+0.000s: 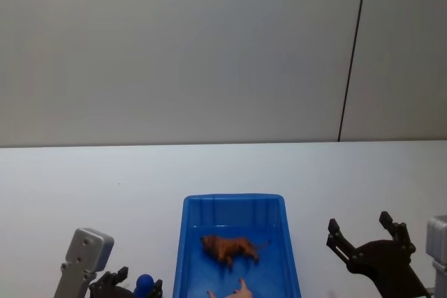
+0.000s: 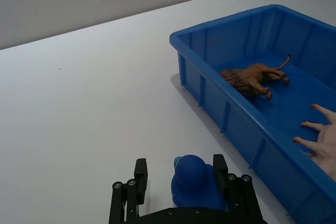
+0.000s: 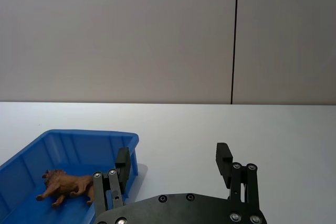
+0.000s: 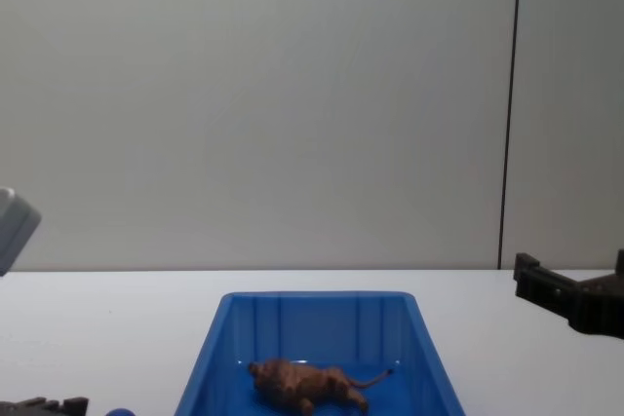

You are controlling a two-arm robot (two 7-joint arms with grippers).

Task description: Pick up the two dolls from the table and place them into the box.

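Note:
The blue box (image 1: 186, 242) stands at the table's near centre. The brown lion doll (image 1: 230, 248) (image 2: 254, 78) (image 3: 65, 184) (image 4: 302, 384) lies on its side on the box floor. At the box's near end lies the pale pink pig doll (image 1: 237, 289) (image 2: 321, 141), partly cut off, with its legs showing. My left gripper (image 1: 140, 282) (image 2: 179, 174) is low over the table left of the box, fingers apart, with a rounded blue object (image 2: 191, 182) between them. My right gripper (image 1: 360, 225) (image 3: 173, 161) (image 4: 575, 284) hovers right of the box, open with nothing between its fingers.
The white table (image 1: 84, 186) runs back to a grey wall with a dark vertical seam (image 1: 353, 54). The box's blue rim (image 2: 220, 80) stands well above the tabletop between the two grippers.

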